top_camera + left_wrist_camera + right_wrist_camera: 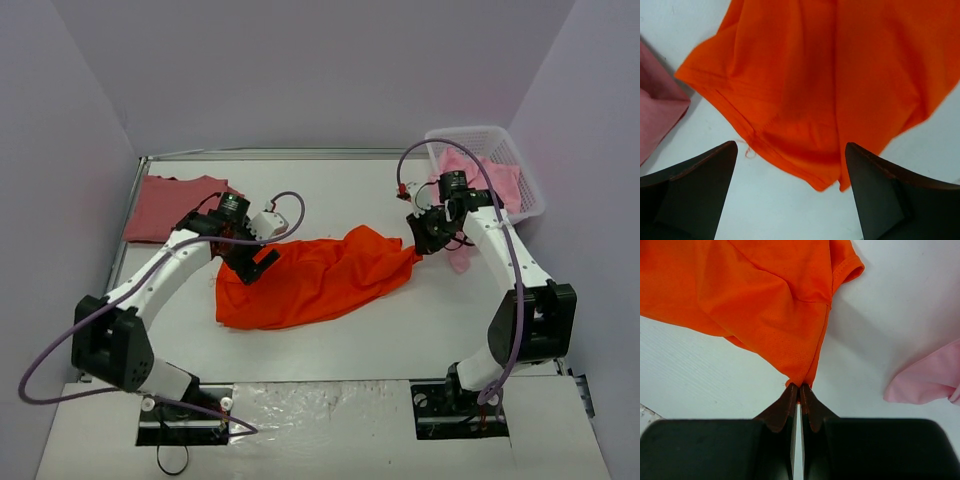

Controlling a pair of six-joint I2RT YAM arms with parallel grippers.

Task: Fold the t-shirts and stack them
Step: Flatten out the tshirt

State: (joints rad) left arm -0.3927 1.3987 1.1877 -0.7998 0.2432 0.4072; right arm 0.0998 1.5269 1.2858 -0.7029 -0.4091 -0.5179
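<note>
Camera above: the orange-red t-shirt (310, 280) lies crumpled between both arms. The white basket (528, 175) holds light pink shirts (492, 178), and one seems to spill over its near side.

Left wrist: the left gripper (790, 155) is spread wide over the hem and grips nothing.

Right wrist: the right gripper (799, 388) pinches one corner of the shirt. A pull from this side alone could drag and bunch it.

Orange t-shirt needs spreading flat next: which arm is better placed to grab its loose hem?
Left. The left arm has its jaws open, empty, right at the orange t-shirt hem. The right arm is occupied: its jaws are shut on the shirt's opposite end.
</note>
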